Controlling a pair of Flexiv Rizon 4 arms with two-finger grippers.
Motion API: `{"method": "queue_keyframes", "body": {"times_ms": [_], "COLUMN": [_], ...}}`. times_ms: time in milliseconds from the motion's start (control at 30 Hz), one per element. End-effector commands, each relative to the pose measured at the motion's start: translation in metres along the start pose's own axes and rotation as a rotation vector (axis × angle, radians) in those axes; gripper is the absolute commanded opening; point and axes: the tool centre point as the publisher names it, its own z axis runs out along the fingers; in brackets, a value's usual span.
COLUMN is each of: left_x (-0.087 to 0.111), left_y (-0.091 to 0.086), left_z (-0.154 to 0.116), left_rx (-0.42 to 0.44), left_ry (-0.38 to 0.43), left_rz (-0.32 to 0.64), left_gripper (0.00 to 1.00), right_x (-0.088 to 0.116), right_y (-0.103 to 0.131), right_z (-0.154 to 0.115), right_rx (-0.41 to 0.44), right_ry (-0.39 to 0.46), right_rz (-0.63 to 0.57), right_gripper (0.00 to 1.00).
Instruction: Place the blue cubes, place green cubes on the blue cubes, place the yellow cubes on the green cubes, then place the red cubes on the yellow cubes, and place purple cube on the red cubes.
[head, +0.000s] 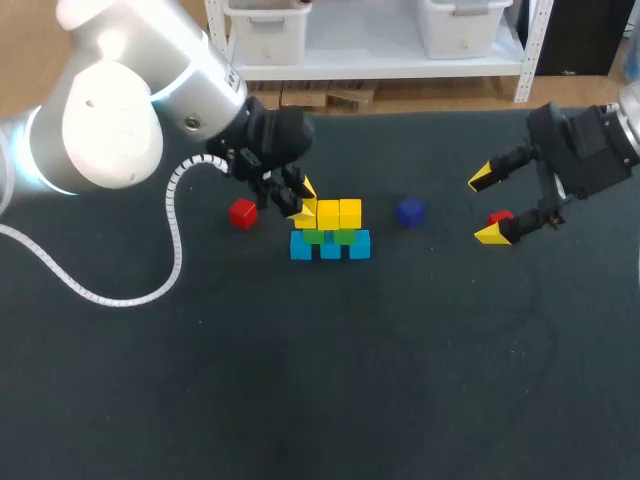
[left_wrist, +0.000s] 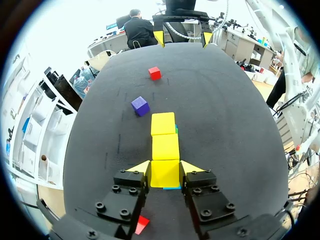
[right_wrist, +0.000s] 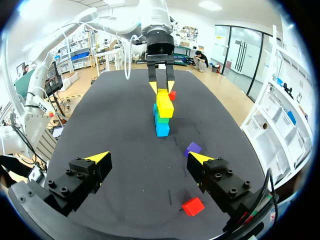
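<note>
My left gripper (left_wrist: 165, 166) pinches the end yellow cube (left_wrist: 165, 176) atop the green cubes (head: 344, 237). My right gripper (head: 486, 206), fingers spread wide, hangs nearest a red cube (head: 500, 216).

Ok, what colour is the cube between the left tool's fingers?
Yellow. The cube at the left tool shows best in the left wrist view.

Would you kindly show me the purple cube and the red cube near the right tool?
purple cube (head: 409, 211), head view, its top face.
red cube (right_wrist: 192, 206), right wrist view, its top face.
</note>
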Motion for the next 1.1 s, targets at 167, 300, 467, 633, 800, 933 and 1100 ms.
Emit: {"method": "queue_keyframes", "body": {"times_ms": [167, 300, 467, 633, 800, 933, 1100], "left_x": [0.0007, 0.0009, 0.0007, 0.0006, 0.0006, 0.0013, 0.0029], "left_y": [0.002, 0.002, 0.0022, 0.0023, 0.0025, 0.0013, -0.0003], "left_z": [0.0014, 0.0017, 0.0022, 0.0025, 0.0026, 0.0028, -0.0045], "left_rx": [0.004, 0.008, 0.008, 0.013, 0.017, 0.021, 0.019], "left_ry": [-0.002, -0.003, -0.006, -0.006, -0.006, -0.006, -0.002], "left_rz": [0.002, 0.0, 0.001, 0.003, 0.002, 0.0, 0.0], "left_gripper": [0.0, 0.0, 0.09, 0.48, 0.83, 0.98, 1.0], "right_x": [0.0004, 0.0004, 0.0004, 0.0004, 0.0004, 0.0004, 0.0004], "right_y": [-0.0007, -0.0007, -0.0007, -0.0007, -0.0007, -0.0007, -0.0007], "right_z": [0.0007, 0.0007, 0.0007, 0.0007, 0.0007, 0.0007, 0.0007], "right_rx": [-0.001, -0.001, -0.001, -0.001, -0.001, -0.001, -0.001], "right_ry": [-0.003, -0.003, -0.003, -0.003, -0.003, -0.003, -0.003], "right_rz": [-0.001, -0.001, -0.001, -0.001, -0.001, -0.001, -0.001], "right_gripper": [1.0, 1.0, 1.0, 1.0, 1.0, 1.0, 1.0]}}
